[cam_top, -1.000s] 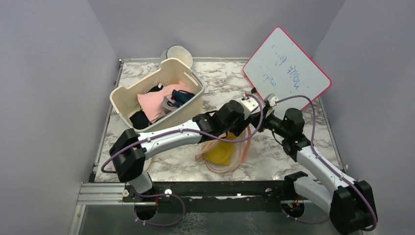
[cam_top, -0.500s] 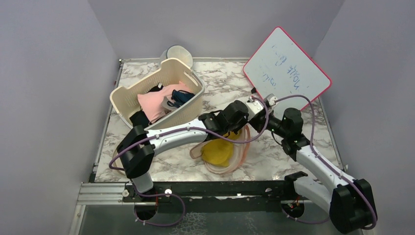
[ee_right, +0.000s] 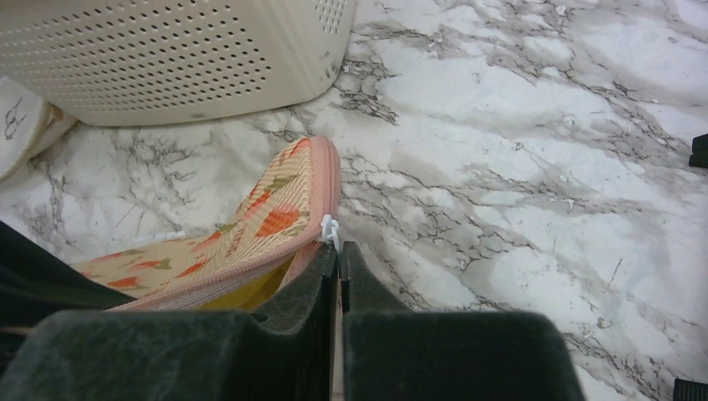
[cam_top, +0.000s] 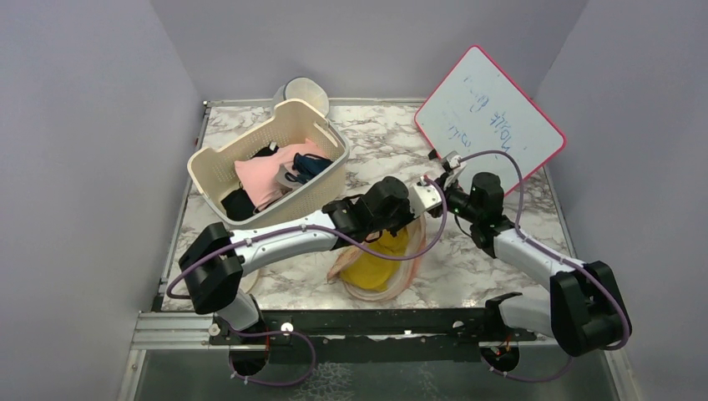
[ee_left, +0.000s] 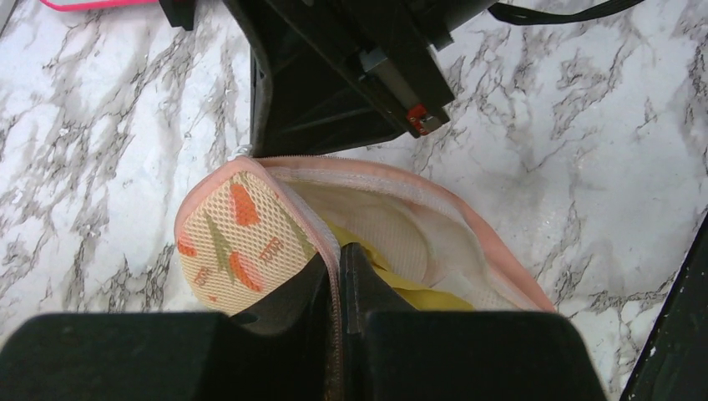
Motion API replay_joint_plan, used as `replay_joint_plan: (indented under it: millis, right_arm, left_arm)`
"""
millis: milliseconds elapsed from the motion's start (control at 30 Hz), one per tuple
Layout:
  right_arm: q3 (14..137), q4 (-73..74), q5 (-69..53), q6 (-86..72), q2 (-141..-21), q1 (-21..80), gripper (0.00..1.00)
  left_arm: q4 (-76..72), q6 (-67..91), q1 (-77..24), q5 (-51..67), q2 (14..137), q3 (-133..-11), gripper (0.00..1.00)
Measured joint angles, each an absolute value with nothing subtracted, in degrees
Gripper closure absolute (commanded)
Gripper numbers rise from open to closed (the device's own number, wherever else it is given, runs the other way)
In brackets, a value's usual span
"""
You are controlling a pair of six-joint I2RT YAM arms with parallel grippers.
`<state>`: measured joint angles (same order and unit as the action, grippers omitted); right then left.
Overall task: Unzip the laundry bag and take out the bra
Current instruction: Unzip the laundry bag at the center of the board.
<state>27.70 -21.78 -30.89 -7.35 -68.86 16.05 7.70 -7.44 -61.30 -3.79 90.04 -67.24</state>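
The left gripper point(ee_left: 338, 255) is clamped on the laundry bag point(ee_left: 238, 242) edge, and the right gripper holds the zipper pull. If 1 pinch slips, the mouth may close over the bra point(ee_left: 422, 294).

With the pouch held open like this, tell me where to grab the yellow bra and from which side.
Pinch the bunched fold of the bra showing in the open pouch. Come in from the near, unzipped side, under the flap the left gripper holds up, likely with the right gripper once it lets go of the zipper pull.
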Motion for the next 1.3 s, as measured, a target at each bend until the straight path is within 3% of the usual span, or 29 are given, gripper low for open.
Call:
replay_joint_plan:
  millis: [200,300,600,733,800,833,1000,1133,1200,1300]
  right_arm:
    - [27.8,-25.3,-30.7,-8.2,-71.5,15.9,0.99]
    - [27.8,-25.8,-30.0,-9.1,-71.3,15.2,0.99]
    - [27.8,-21.1,-26.6,-12.9,-64.7,14.0,0.99]
    - [28.0,-17.3,-26.5,-14.0,-61.6,14.0,0.99]
    - [28.0,-15.9,-26.6,-14.6,-60.5,14.0,0.99]
    - [28.0,-15.5,-26.6,-14.8,-60.1,14.0,0.99]
    - [28.0,-13.7,-26.6,-15.2,-59.5,14.0,0.99]
    - [28.0,-13.0,-26.6,-15.5,-59.2,14.0,0.99]
    - [28.0,-12.8,-26.6,-15.7,-58.7,14.0,0.99]
    - [28.0,-12.1,-26.6,-15.8,-58.0,14.0,0.99]
  left_arm:
    - [6.6,-6.8,-61.2,-4.1,89.8,-66.4,0.99]
    - [7.5,-5.8,-61.3,-5.9,91.0,-67.6,0.75]
    - [10.8,0.8,-61.8,-7.7,96.3,-70.8,0.29]
    - [9.1,4.3,-62.5,-8.1,96.3,-70.7,0.19]
    - [7.4,6.1,-63.3,-9.0,96.3,-70.3,0.04]
    - [6.7,7.0,-63.6,-9.5,96.3,-70.2,0.03]
    - [3.4,11.3,-65.3,-13.9,96.4,-69.7,0.06]
    - [1.4,13.2,-66.1,-17.5,97.4,-69.7,0.17]
    - [0.7,13.6,-66.2,-19.3,98.9,-69.7,0.28]
    - [0.4,13.6,-66.2,-20.8,100.9,-69.8,0.57]
